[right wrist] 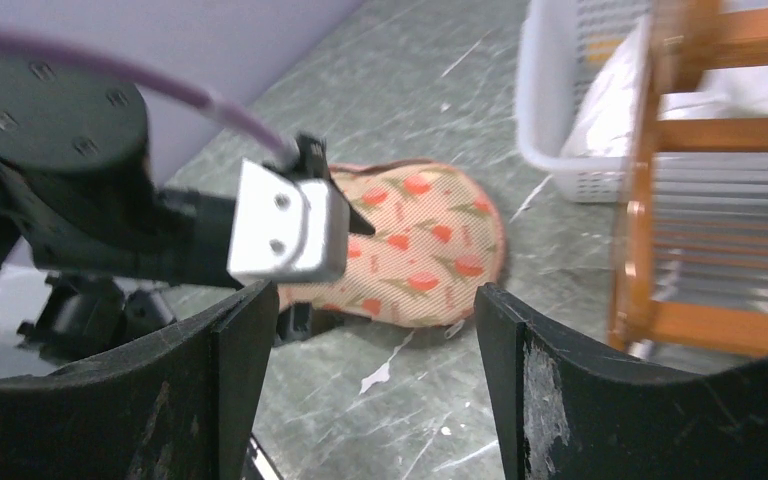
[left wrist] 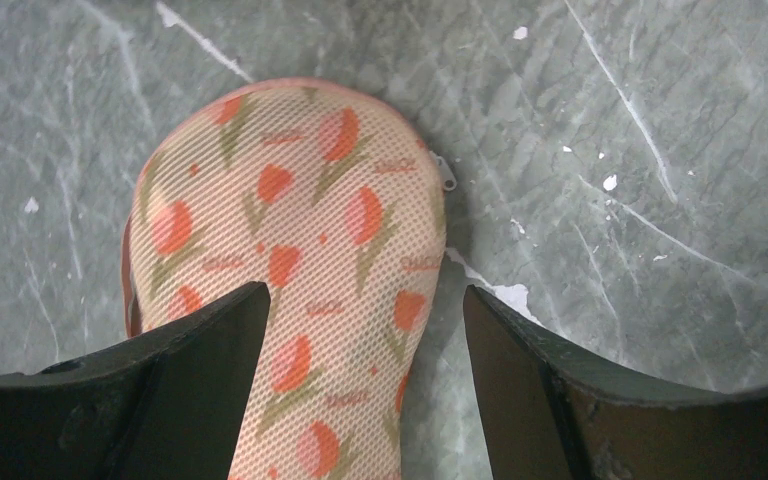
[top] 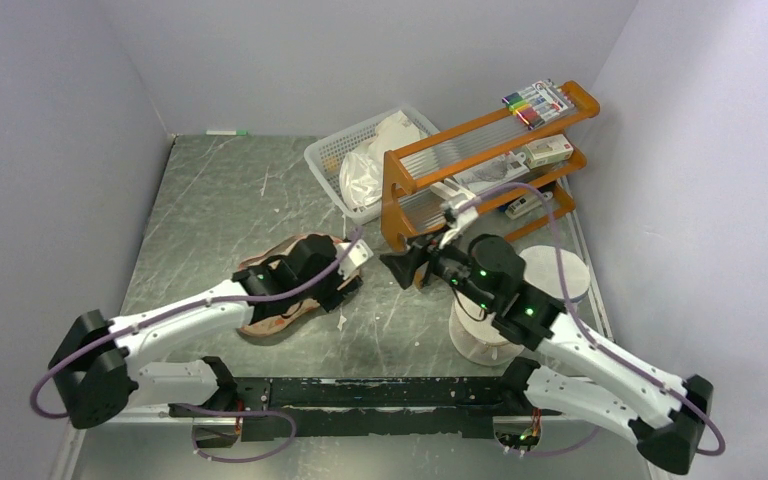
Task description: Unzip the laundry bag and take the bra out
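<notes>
**Bag (left wrist: 290, 270) partly unzipped, nothing gripped yet**

Pinch the small zip pull (left wrist: 444, 172) at the bag rim, pin the fabric with the other tool, then draw along the seam. Lies flat on the table (left wrist: 660, 120), rounded end straight below the left tool (left wrist: 360, 310), wide open and empty. Well apart to the right: the right tool (right wrist: 375, 295), equally agape and empty.

Lilac walls (top: 360, 50) enclose a grey marbled table (top: 220, 190) (white-veined, scuffed).

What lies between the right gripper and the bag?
The left gripper lies between right gripper and bag, clearest in the right wrist view.
</notes>
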### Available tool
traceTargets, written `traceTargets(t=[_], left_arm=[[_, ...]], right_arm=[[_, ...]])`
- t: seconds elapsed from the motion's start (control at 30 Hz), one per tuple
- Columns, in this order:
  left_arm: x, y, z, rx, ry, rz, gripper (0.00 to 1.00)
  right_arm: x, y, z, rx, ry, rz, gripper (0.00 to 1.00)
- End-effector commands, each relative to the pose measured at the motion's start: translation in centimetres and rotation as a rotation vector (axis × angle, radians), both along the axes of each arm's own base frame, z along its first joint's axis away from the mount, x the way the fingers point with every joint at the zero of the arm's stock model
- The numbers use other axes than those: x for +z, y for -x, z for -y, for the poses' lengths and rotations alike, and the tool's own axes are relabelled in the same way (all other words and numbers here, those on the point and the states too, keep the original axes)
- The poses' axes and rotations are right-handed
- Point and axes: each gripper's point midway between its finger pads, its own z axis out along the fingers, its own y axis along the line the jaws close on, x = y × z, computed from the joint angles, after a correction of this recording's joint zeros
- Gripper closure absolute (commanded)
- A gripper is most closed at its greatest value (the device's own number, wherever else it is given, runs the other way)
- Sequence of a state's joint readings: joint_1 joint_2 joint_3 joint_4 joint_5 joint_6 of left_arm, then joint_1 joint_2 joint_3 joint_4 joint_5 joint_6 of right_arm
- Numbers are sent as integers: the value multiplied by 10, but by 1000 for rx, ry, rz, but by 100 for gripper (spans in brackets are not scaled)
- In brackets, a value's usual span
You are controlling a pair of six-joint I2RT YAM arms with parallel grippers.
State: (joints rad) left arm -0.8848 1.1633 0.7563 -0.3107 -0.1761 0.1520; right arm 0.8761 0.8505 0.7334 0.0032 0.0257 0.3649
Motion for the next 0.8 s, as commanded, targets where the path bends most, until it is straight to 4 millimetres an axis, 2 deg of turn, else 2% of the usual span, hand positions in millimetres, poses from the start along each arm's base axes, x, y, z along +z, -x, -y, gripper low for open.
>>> traceTargets(t=[0.0, 0.1, 0.23, 0.47, 0.57, 0.63, 0.77], left_arm=[[-2, -20, 22, -28, -21, 102, 19], [-19, -21, 30, -54, -55, 80, 19], [-46, -23, 38, -83, -124, 45, 20], [-74, -29, 38, -55, -188, 23, 19], [-79, -34, 31, -27, -228, 41, 27], [-77, -38, 26, -6, -246, 59, 36], [-54, -42, 28, 8, -197, 97, 61]], right_arm=[[9, -4, 48, -196, -23, 17, 28], [18, 1, 71, -260, -48, 43, 29], [25, 8, 91, -302, -74, 63, 29], [17, 9, 98, -325, -51, 47, 30], [9, 7, 95, -320, -29, 32, 30], [2, 5, 93, -317, 4, 26, 30], [-18, 0, 98, -353, 110, -12, 30]])
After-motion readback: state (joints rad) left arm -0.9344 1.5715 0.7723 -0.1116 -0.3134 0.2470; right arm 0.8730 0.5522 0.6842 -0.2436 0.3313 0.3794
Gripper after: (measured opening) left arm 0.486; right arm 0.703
